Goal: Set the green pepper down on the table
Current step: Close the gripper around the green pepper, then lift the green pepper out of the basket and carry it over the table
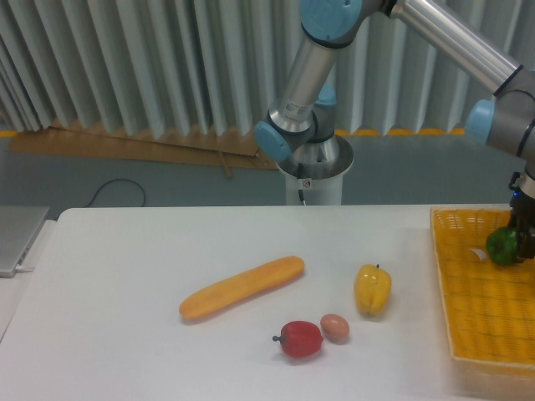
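Gripper point(520, 244) open at green pepper point(502, 246), over basket point(481, 326) at frame's right edge; table point(125, 276) leftward.

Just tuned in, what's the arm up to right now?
The claw at the far right edge is open at the green pepper, over the yellow basket. The pepper has not reached the table yet. On the table lie a long orange vegetable, a yellow pepper, a red fruit and a small brownish egg-shaped thing, all untouched.
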